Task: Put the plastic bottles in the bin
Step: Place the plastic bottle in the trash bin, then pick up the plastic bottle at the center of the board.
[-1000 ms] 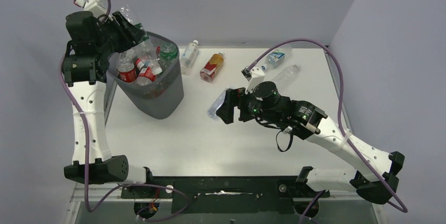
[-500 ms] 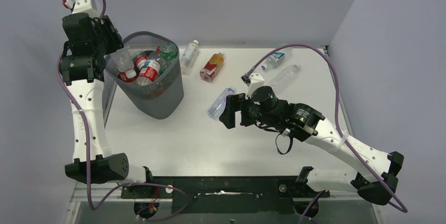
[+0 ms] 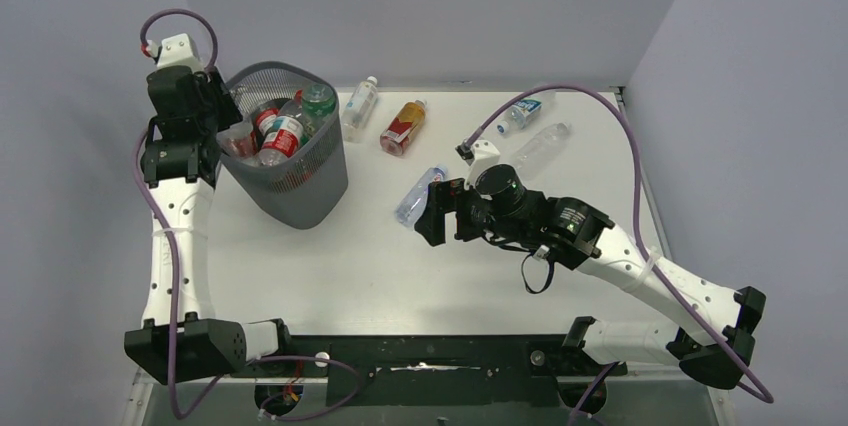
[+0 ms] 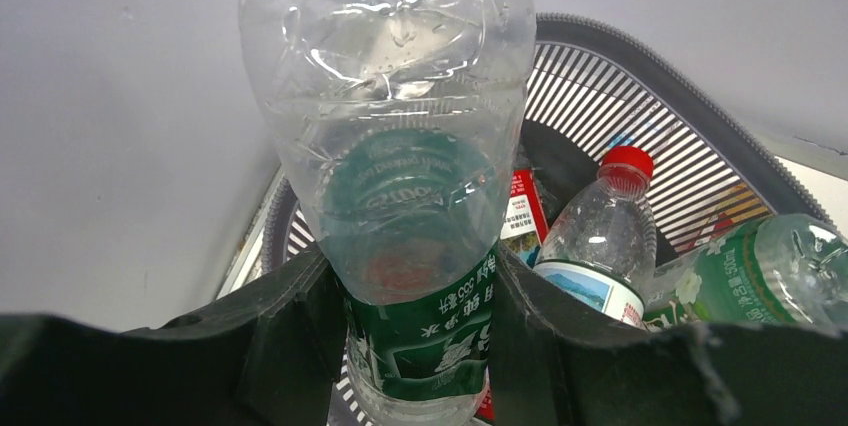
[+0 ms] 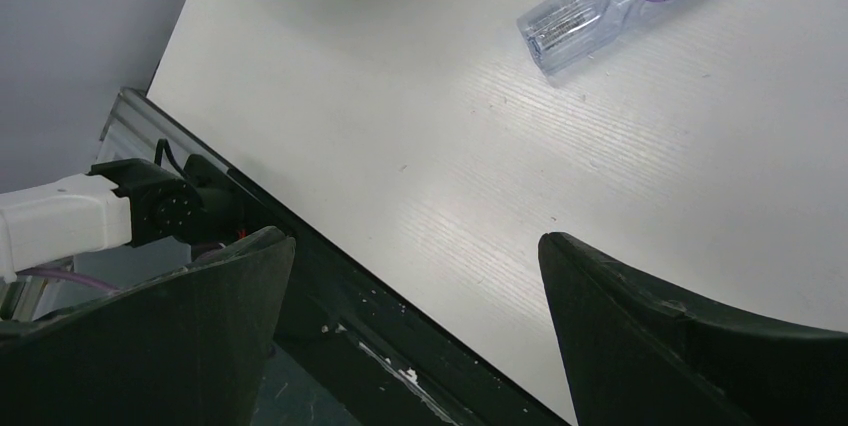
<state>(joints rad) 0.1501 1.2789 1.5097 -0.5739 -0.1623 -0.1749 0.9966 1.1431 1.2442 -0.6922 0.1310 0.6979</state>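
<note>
Both fingers of the right gripper (image 5: 415,246) stand wide apart over the table (image 3: 350,256), seemingly lining up on the purple-labelled bottle (image 5: 630,1) just beyond. Farther off, the left gripper (image 3: 215,116) clamps a green-labelled bottle (image 4: 390,146) at the bin (image 3: 300,196) rim, likely for dropping; four loose bottles (image 3: 403,126) lie behind.

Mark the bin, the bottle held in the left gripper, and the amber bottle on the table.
bin (image 3: 305,194), top external view, on its mesh side wall.
held bottle (image 4: 425,331), left wrist view, on its green label.
amber bottle (image 3: 400,132), top external view, on its red label.
</note>
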